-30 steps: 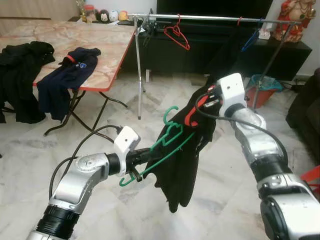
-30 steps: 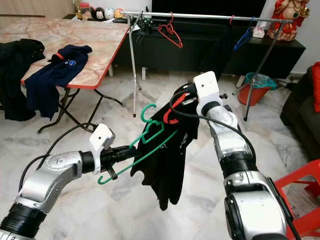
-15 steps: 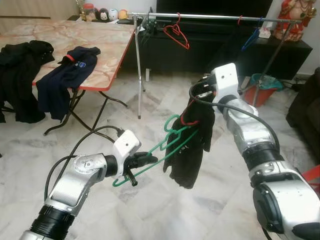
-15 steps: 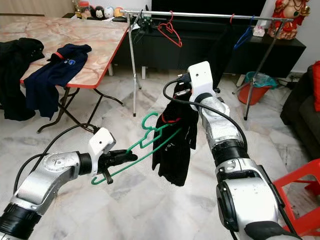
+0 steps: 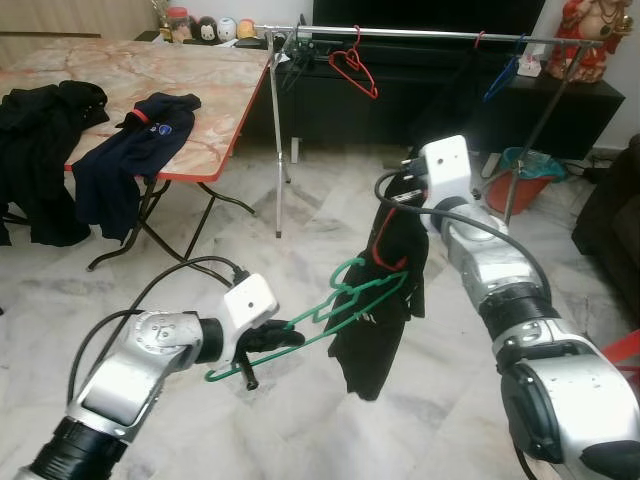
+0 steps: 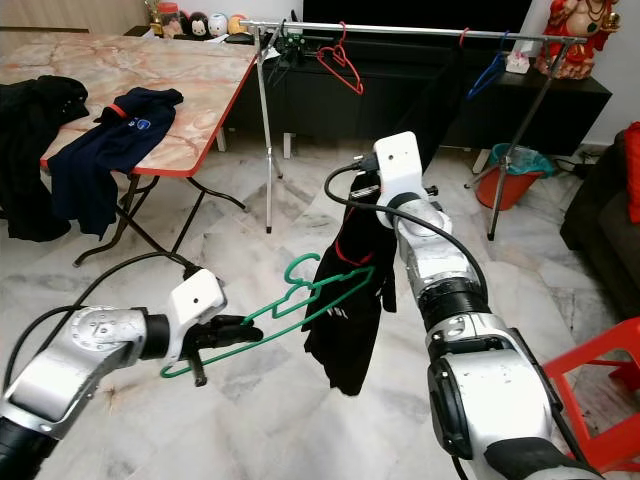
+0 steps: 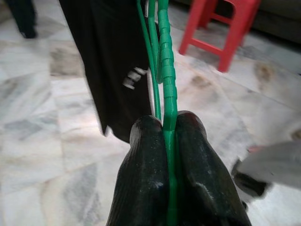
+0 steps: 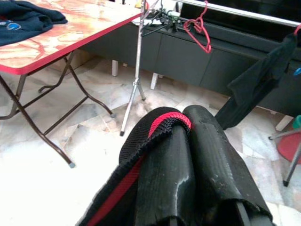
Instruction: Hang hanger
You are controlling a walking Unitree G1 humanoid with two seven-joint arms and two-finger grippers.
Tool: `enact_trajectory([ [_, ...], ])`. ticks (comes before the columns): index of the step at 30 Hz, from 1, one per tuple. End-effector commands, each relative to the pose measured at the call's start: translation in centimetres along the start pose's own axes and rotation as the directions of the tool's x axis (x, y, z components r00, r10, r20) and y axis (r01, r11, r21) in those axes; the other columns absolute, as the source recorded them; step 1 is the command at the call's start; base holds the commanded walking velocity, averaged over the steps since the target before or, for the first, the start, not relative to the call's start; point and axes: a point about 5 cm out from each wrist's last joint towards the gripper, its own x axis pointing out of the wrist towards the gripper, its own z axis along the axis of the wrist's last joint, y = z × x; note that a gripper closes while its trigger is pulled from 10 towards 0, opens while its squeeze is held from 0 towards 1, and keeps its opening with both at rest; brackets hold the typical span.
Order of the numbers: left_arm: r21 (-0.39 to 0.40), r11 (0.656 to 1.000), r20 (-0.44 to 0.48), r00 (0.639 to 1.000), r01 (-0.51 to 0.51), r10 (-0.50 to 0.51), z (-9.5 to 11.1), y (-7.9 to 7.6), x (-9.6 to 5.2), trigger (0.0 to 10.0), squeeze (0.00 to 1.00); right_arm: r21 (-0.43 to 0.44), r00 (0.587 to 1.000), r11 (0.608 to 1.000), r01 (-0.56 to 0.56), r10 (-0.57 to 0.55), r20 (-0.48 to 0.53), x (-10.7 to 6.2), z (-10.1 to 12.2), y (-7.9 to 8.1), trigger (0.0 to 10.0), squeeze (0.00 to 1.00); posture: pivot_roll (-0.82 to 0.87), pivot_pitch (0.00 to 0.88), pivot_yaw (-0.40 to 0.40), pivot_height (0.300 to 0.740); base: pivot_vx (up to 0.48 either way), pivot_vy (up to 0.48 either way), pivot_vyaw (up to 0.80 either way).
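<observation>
Head views, count: I see one green hanger (image 5: 350, 297), one black garment (image 5: 385, 300) with red collar trim, two red hangers (image 5: 353, 70) on the silver rail (image 5: 420, 35), one dark blue shirt (image 5: 135, 150) and one black heap (image 5: 45, 135) on the marble-topped table (image 5: 215, 100); one red stool (image 6: 590, 385) by my right side.
Head views, hanger: thin green wire-like frame with a notched neck and open hook, held low over the marble floor (image 5: 300, 420), its far end in front of the garment; well short of the rail.
Head views, grippers: left gripper (image 5: 270, 338) pinches the hanger's near end; right gripper (image 5: 392, 205) holds the garment up by its collar.
Left wrist view: both black fingers (image 7: 146, 179) pressed together on the ribbed green bar (image 7: 168, 94), which runs out alongside the black cloth; a white print shows on it.
Right wrist view: fingers (image 8: 164, 174) clamped together on the garment's red-edged collar (image 8: 164, 123); rail and table beyond.
</observation>
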Motion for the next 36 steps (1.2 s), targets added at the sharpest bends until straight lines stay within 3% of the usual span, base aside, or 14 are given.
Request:
enact_trajectory([
  [1,0.040,0.999,0.016,1.000,-0.018,0.017,0.6,0.4,0.0,10.0,0.00,-0.002,0.999,1.000,0.008,-0.007,0.040,0.1,1.5,-0.2,10.0,0.00,0.14,0.000,-0.046,0.740,0.000,0.000,0.00],
  [6,0.017,0.996,0.030,0.996,-0.087,0.087,0.9,0.6,0.6,10.0,0.00,0.014,0.999,1.000,-0.017,0.017,0.038,0.2,1.4,0.8,10.0,0.00,0.15,0.000,-0.048,0.740,0.000,0.000,0.00],
  [20,-0.020,0.957,-0.079,0.955,-0.290,0.287,0.6,1.4,1.8,10.0,0.00,0.047,0.997,0.997,-0.065,0.062,0.054,0.0,1.7,3.2,10.0,0.00,0.15,0.000,-0.044,0.740,0.000,0.000,0.00],
  [23,-0.036,0.919,-0.096,0.917,-0.392,0.387,0.5,2.6,1.6,10.0,0.00,0.057,0.997,0.997,-0.059,0.055,0.055,0.0,1.9,3.3,10.0,0.00,0.15,0.000,-0.044,0.740,0.000,0.000,0.00],
  [27,-0.080,0.859,-0.040,0.863,-0.505,0.504,1.5,3.8,1.5,10.0,0.00,0.060,0.997,0.996,-0.061,0.058,0.055,-0.1,2.0,3.6,10.0,0.00,0.15,0.000,-0.046,0.740,0.000,0.000,0.00],
  [29,-0.110,0.808,0.001,0.813,-0.578,0.582,2.2,4.5,1.4,10.0,0.00,0.064,0.997,0.996,-0.064,0.061,0.048,-0.2,1.9,3.9,10.0,0.00,0.15,0.000,-0.046,0.740,0.000,0.000,0.00],
  [33,-0.123,0.778,0.024,0.782,-0.616,0.623,2.8,4.7,1.4,10.0,0.00,0.066,0.997,0.996,-0.068,0.065,0.040,-0.4,1.6,4.2,10.0,0.00,0.15,0.000,-0.048,0.740,0.000,0.000,0.00],
  [36,-0.128,0.780,0.039,0.783,-0.612,0.621,3.1,4.5,1.6,10.0,0.00,0.071,0.997,0.995,-0.068,0.066,0.035,-0.5,1.4,4.3,10.0,0.00,0.15,0.000,-0.049,0.740,0.000,0.000,0.00],
])
